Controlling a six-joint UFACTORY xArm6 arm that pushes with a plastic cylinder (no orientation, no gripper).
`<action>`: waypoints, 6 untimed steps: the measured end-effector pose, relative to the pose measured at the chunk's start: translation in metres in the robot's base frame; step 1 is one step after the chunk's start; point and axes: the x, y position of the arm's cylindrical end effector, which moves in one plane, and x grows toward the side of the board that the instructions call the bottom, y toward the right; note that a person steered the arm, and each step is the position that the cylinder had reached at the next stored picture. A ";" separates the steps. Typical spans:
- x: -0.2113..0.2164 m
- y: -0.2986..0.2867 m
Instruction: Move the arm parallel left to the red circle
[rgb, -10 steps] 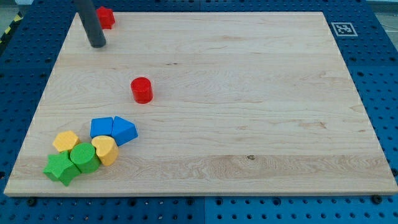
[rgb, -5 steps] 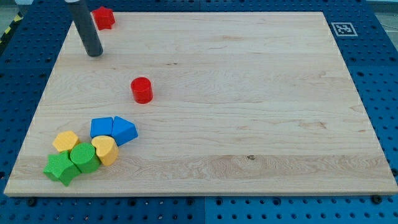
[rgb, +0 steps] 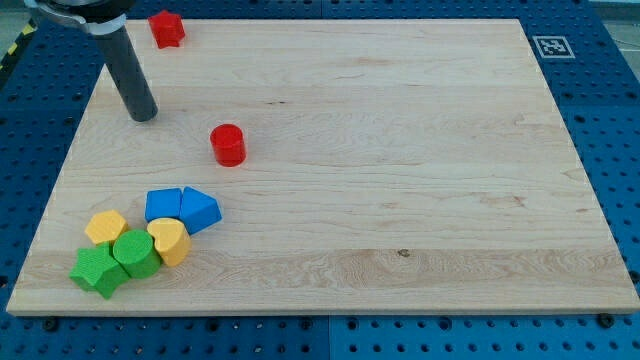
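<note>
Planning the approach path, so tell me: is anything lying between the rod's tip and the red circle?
Nothing. In the camera view, my tip sits up and to the view's left of the red circle, with only bare board between them.

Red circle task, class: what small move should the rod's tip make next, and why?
Probably slide my tip a little further toward the view's bottom. It sits to the view's left of the red circle but slightly above its level, with nothing between them.
</note>
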 end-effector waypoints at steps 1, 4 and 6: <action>0.007 0.000; 0.065 0.003; 0.069 0.036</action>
